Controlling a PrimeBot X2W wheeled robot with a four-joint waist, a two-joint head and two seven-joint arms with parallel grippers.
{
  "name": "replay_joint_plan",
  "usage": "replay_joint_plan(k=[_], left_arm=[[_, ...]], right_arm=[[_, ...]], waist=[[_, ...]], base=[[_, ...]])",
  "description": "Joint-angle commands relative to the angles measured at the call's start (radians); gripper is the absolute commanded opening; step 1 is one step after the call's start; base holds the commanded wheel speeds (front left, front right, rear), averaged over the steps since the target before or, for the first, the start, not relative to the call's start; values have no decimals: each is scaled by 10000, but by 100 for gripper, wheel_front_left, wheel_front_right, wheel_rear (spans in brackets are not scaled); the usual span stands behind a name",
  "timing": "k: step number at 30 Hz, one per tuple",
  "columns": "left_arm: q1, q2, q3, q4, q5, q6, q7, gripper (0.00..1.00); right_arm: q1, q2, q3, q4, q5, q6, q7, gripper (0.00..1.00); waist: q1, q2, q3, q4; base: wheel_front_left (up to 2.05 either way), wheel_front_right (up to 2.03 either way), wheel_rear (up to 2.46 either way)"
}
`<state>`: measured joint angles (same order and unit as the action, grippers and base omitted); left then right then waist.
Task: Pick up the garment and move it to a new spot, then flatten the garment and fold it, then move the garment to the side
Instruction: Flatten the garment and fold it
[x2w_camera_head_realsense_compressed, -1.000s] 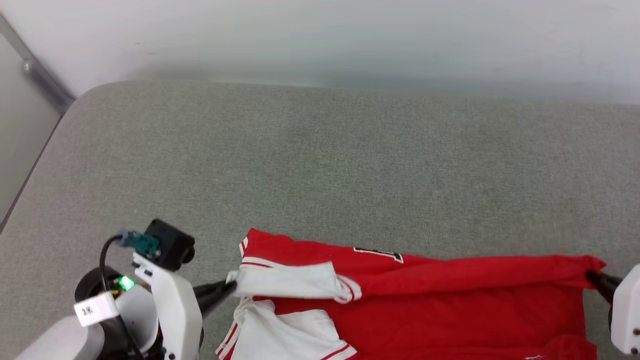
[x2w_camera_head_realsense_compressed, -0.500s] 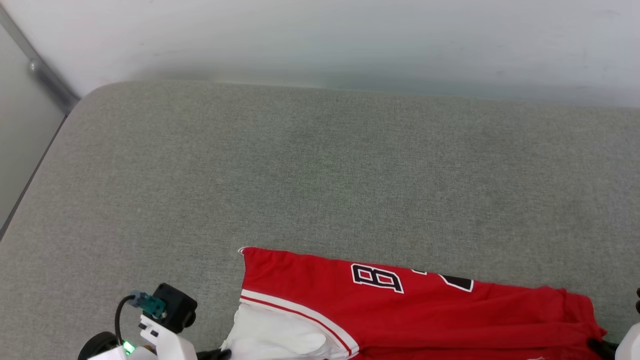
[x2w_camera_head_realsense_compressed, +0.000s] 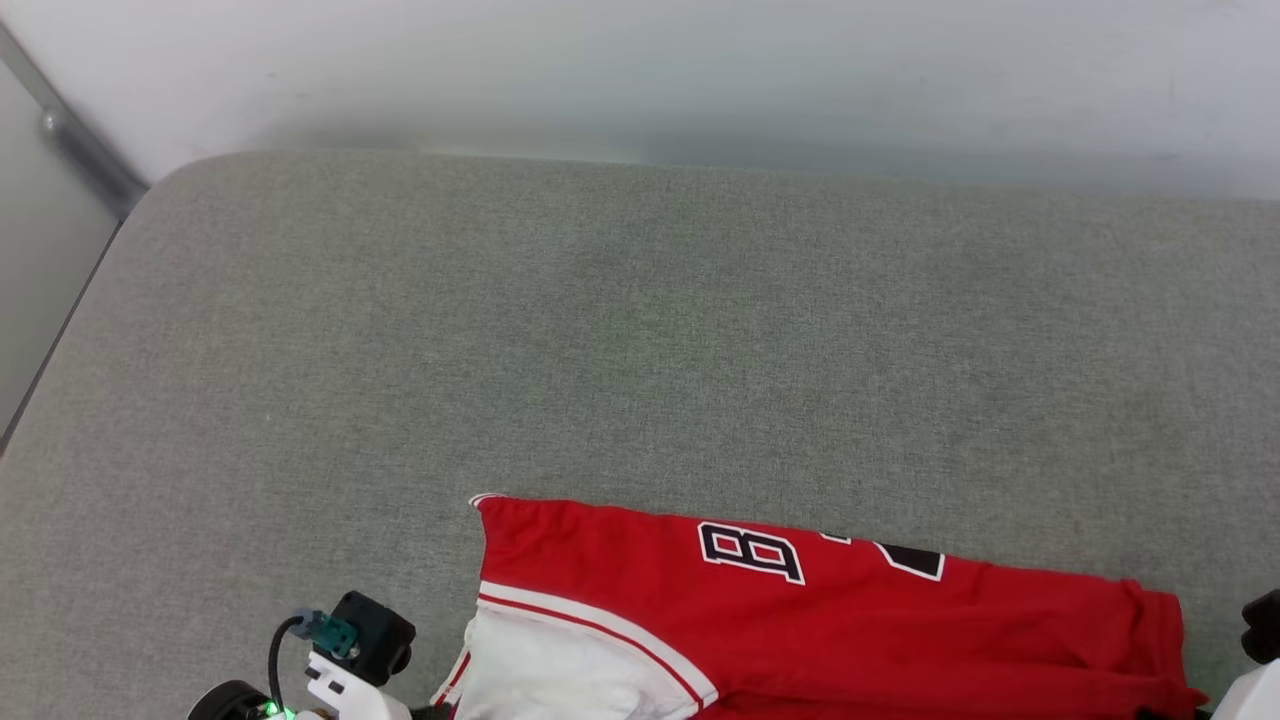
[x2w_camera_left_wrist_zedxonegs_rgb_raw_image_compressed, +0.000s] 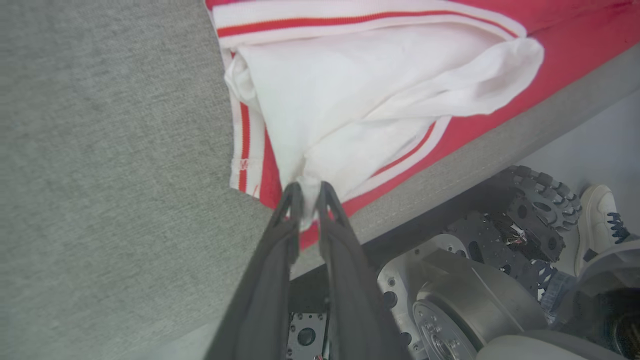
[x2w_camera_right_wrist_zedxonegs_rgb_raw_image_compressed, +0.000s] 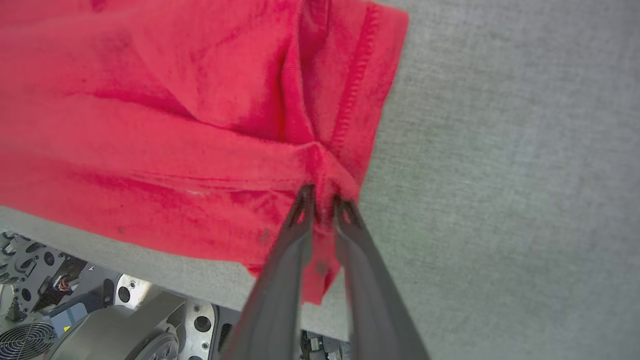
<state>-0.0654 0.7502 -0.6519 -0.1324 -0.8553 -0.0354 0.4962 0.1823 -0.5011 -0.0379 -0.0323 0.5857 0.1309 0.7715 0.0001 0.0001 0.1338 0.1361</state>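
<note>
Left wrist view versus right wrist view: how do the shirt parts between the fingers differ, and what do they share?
Colour: the sleeve at the left gripper is white with red stripes; the hem corner at the right gripper is plain red. Edge: the sleeve has striped trim; the hem corner a stitched seam. Both are pinched between fingers near the grey cushion edge.

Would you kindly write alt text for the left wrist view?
The left pincer pinches the white sleeve of a red shirt lying at the edge of a grey cushion. The robot's wheeled base and a white shoe show below that edge.
</note>
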Motion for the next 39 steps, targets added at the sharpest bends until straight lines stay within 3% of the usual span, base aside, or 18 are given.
replay_joint_plan(k=[1, 9, 21, 27, 32, 39], left_arm=[[-120, -40, 14, 61, 21, -15, -98, 100], [-251, -548, 697, 138, 236, 119, -1810, 100], [213, -1378, 2134, 646, 2200, 1729, -6733, 100], [927, -2040, 2980, 588, 2736, 2425, -7576, 100], [1293, -2759, 3784, 291, 3443, 2238, -7626, 100], [1474, -3526, 4694, 341, 4348, 1468, -7631, 100]], right_arm=[[-69, 41, 16, -6, 71, -4, -120, 100], [-373, 121, -79, -460, 281, -4, -863, 100], [-15, 1641, -1221, -936, -229, -4, -1261, 100], [276, 2461, -2130, -576, -797, -4, -820, 100], [113, 3194, -2795, -160, -1096, -4, -445, 100], [-356, 3665, -3153, 765, -1167, -4, -324, 100]], waist=[[-1, -1, -47, -13], [-1, -1, -503, -122], [-1, -1, -839, -203], [-1, -1, -751, -134], [-1, -1, -623, 28], [-1, -1, -398, 236]], base=[[0, 0, 0], [0, 0, 0], [0, 0, 0], [0, 0, 0], [0, 0, 0], [0, 0, 0]])
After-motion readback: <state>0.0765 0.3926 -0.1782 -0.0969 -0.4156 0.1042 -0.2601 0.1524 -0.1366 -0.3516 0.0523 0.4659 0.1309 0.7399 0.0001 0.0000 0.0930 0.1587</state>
